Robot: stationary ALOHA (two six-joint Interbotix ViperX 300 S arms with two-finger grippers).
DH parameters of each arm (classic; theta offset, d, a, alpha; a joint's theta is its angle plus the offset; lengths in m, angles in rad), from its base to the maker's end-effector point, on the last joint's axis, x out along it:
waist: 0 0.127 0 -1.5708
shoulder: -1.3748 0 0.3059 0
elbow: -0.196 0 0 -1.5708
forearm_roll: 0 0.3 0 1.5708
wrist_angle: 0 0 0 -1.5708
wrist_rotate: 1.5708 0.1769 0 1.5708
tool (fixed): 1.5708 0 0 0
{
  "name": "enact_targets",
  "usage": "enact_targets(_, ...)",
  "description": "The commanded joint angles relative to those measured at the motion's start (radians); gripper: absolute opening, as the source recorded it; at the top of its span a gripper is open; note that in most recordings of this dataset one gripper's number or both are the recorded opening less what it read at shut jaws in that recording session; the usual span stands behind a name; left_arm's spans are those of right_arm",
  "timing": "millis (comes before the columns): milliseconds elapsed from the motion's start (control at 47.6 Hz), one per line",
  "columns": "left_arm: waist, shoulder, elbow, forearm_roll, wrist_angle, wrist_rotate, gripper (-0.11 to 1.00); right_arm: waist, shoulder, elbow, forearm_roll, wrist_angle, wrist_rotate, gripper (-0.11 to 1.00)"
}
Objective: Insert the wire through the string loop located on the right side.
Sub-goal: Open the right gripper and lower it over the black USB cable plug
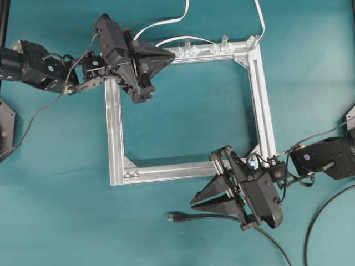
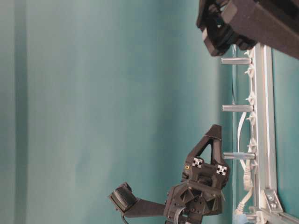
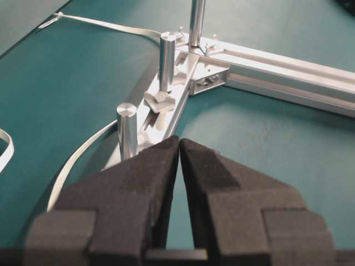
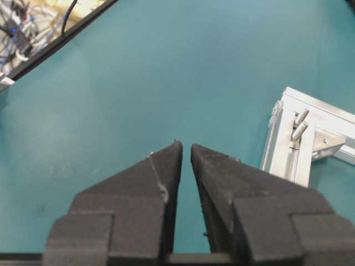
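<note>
The wire (image 1: 222, 217) ran under the right pincer (image 1: 201, 201); the string loop (image 1: 252, 162) was too small to discern.

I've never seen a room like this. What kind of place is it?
Probably a robot lab's test bench: two black robot arms, left and right, reach over a teal table holding a metal frame, with a black wire lying nearby.

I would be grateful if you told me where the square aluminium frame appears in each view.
Overhead: square aluminium frame, centre.
Table-level: right edge, seen edge-on.
Left wrist: top, running right.
Right wrist: one corner, right edge.
Shared landmark: the frame's corner bracket, though which corner differs.
</note>
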Motion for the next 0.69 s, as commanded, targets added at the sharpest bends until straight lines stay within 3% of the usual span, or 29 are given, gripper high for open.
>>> enact_targets(0, -0.005, -0.012, -0.025, 0.064, 0.04, 0.023, 0.15, -0.002, -0.009, -0.018, 0.008, -0.003, 0.015, 0.24)
enact_targets(42, -0.006, -0.011, -0.029, 0.063, 0.074, 0.029, 0.13, 0.0, -0.005, -0.028, 0.011, 0.021, 0.025, 0.22)
enact_targets(105, -0.006, -0.009, -0.038, 0.063, 0.13, 0.038, 0.01, -0.002, 0.003, -0.04, 0.011, 0.078, 0.052, 0.1)
enact_targets(147, -0.006, -0.009, -0.043, 0.063, 0.166, 0.046, 0.0, -0.002, 0.008, -0.048, 0.009, 0.124, 0.078, 0.04)
enact_targets(231, -0.006, -0.009, -0.048, 0.063, 0.21, 0.06, 0.0, 0.0, 0.009, -0.06, 0.005, 0.198, 0.13, 0.12)
enact_targets(315, -0.006, -0.009, -0.043, 0.064, 0.216, 0.069, 0.0, 0.009, 0.003, -0.051, 0.005, 0.196, 0.16, 0.24)
enact_targets(462, -0.009, -0.009, -0.043, 0.063, 0.216, 0.071, 0.0, 0.034, -0.012, -0.015, 0.014, 0.063, 0.164, 0.18)
enact_targets(567, -0.015, -0.009, -0.038, 0.064, 0.221, 0.071, 0.0, 0.038, -0.015, -0.002, 0.066, 0.021, 0.166, 0.18)
enact_targets(672, -0.023, -0.009, -0.031, 0.063, 0.221, 0.071, 0.0, 0.048, -0.023, 0.005, 0.178, 0.015, 0.156, 0.19)
